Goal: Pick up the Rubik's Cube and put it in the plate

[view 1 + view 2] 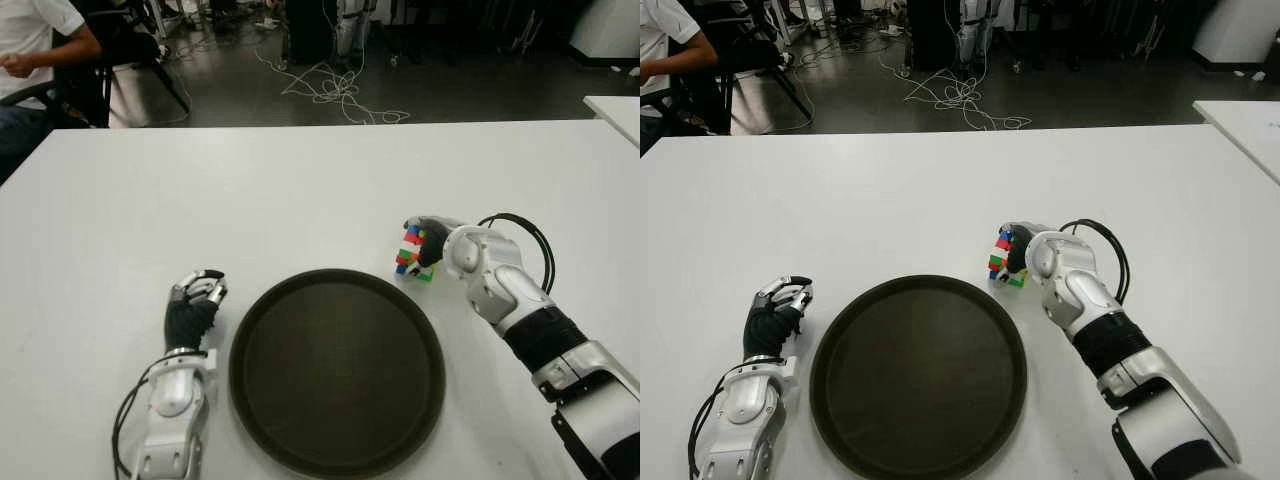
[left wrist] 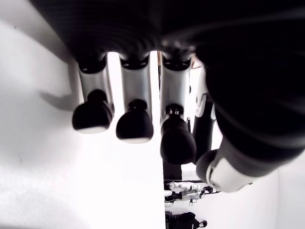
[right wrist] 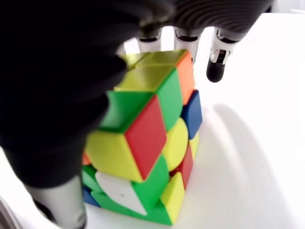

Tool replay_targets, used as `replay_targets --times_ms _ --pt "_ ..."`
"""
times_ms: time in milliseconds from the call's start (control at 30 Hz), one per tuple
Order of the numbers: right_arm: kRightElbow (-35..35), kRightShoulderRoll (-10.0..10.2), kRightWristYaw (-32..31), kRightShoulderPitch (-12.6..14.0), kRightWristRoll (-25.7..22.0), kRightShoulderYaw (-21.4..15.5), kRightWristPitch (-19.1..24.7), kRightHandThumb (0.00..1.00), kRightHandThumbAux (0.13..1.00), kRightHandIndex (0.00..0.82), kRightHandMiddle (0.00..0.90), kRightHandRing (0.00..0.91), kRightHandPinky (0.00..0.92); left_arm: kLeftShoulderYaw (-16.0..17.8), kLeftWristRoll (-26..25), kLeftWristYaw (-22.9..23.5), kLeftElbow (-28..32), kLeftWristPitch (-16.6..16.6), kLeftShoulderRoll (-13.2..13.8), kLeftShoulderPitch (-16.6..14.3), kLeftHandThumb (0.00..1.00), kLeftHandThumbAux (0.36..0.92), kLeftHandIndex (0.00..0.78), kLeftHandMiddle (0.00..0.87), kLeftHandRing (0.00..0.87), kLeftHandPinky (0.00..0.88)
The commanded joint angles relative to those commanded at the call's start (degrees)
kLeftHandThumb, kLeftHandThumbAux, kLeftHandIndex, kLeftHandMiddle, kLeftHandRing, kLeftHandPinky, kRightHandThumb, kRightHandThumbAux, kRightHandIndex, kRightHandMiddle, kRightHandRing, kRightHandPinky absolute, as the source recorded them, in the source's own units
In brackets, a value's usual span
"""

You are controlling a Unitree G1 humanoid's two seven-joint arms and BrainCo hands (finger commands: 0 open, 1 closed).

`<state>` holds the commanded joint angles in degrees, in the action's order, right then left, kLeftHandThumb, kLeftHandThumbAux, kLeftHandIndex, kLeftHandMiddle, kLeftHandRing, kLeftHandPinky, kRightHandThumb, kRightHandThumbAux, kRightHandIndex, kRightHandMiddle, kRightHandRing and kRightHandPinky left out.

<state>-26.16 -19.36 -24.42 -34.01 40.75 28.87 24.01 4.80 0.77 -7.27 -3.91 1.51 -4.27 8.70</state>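
The right hand (image 1: 1025, 255) grips the Rubik's Cube (image 1: 413, 252) beside the plate (image 1: 336, 372) rim for lifting, while the left hand (image 1: 192, 305), curled and empty, idles left of it

right robot hand (image 1: 1023, 252) grips Rubik's Cube (image 1: 1002, 257) | beside plate (image 1: 918, 372) rim | left robot hand (image 1: 775, 312) idle

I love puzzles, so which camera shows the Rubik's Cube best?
The right wrist view: the Rubik's Cube fills the picture, its coloured tiles clear, inside the right hand. Both eye views show it small beside the plate, partly hidden by that hand. The left wrist view misses it.
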Motion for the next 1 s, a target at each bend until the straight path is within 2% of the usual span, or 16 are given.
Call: replay_targets --times_ms 367,533,700,767,800,833,867,900,933,967,1000 --pt "0.3 0.0 -1.4 -0.1 0.0 0.1 0.7 0.000 0.792 0.098 0.132 0.112 0.043 -0.1 0.0 0.1 0.2 0.5 0.1 0.0 0.713 0.704 0.444 0.817 0.829 0.820" --pt "0.5 0.2 0.0 0.3 0.4 0.1 1.0 0.000 0.786 0.097 0.132 0.115 0.051 -0.1 0.0 0.1 0.5 1.3 0.1 0.0 0.712 0.704 0.444 0.814 0.824 0.815" --pt "-0.3 0.6 2.4 0.5 -0.1 -0.5 0.2 0.000 0.791 0.134 0.158 0.150 0.114 0.0 -0.1 0.0 0.8 1.9 0.0 0.0 0.712 0.704 0.444 0.814 0.824 0.817" --pt "-0.3 0.7 3.2 0.7 -0.3 -0.7 0.1 0.000 0.796 0.160 0.173 0.169 0.171 0.0 -0.1 0.0 0.9 2.0 -0.1 0.0 0.712 0.704 0.444 0.814 0.825 0.819" --pt "-0.2 1.0 5.4 1.4 -0.7 -1.6 -0.5 0.000 0.797 0.164 0.175 0.171 0.178 0.0 -0.1 -0.1 1.0 2.1 -0.1 0.1 0.712 0.704 0.444 0.814 0.825 0.819" --pt "-0.1 1.3 7.6 2.0 -1.1 -2.4 -1.2 0.003 0.833 0.247 0.267 0.282 0.303 0.0 0.0 -0.1 1.1 2.2 -0.1 0.1 0.713 0.704 0.444 0.814 0.825 0.819" --pt "-0.1 1.5 9.2 2.4 -1.4 -3.0 -1.7 0.028 0.861 0.319 0.357 0.383 0.407 0.0 0.0 -0.1 1.2 2.2 -0.1 0.1 0.713 0.703 0.444 0.814 0.825 0.818" --pt "-0.1 1.8 10.7 2.8 -1.7 -3.6 -2.2 0.040 0.870 0.345 0.389 0.419 0.445 0.0 0.0 -0.1 1.2 2.3 0.0 0.2 0.713 0.703 0.444 0.814 0.825 0.818" --pt "-0.3 1.9 11.5 2.9 -1.8 -3.9 -2.6 0.271 0.822 0.373 0.466 0.497 0.518 0.0 0.0 -0.1 1.3 2.3 0.0 0.2 0.713 0.703 0.444 0.814 0.825 0.817" --pt "-0.5 2.0 12.5 3.1 -2.1 -4.2 -3.1 0.420 0.791 0.392 0.516 0.546 0.566 0.0 0.0 -0.1 1.3 2.3 0.0 0.2 0.713 0.703 0.444 0.814 0.825 0.817" --pt "-0.6 2.1 13.2 3.3 -2.3 -4.4 -3.5 0.474 0.780 0.399 0.544 0.572 0.590 -0.1 0.0 0.0 1.3 2.3 0.0 0.2 0.713 0.703 0.444 0.814 0.825 0.816"
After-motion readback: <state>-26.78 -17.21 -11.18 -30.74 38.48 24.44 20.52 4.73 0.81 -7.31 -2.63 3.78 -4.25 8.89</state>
